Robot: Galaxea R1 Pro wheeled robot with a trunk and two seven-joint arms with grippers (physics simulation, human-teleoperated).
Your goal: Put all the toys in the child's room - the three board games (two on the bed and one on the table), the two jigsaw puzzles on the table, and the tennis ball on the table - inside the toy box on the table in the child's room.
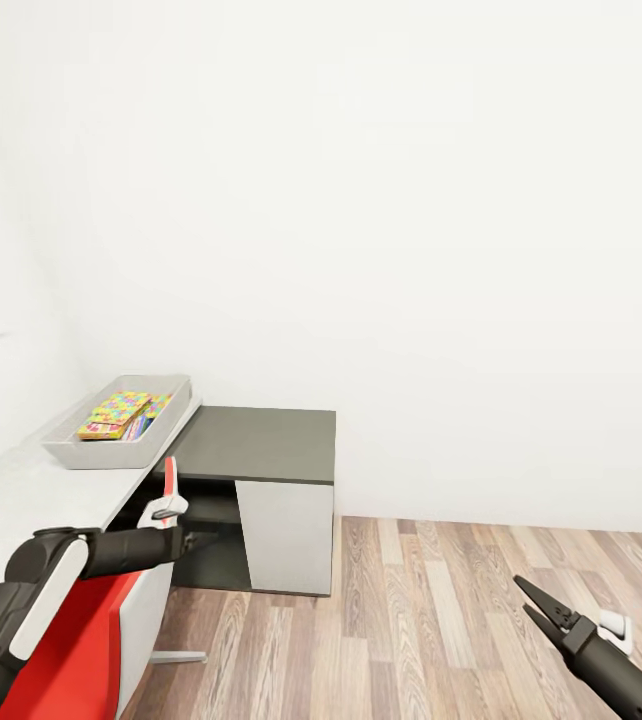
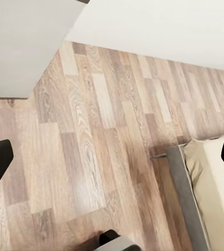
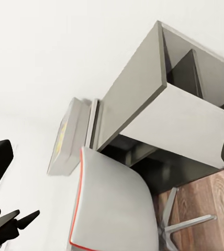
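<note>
Right end effector (image 1: pixel 533 597) open above bare floor (image 1: pixel 441 620).

Toy box (image 1: pixel 81 452) contents partly hidden by its wall

Multicolour jigsaw puzzles (image 1: pixel 116 413), grey toy box (image 1: pixel 91 452)

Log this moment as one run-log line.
phase: in transit | left claw: open, empty | right claw: open, empty | toy box: on table, holds jigsaw puzzles | dark cabinet: beside table
</note>
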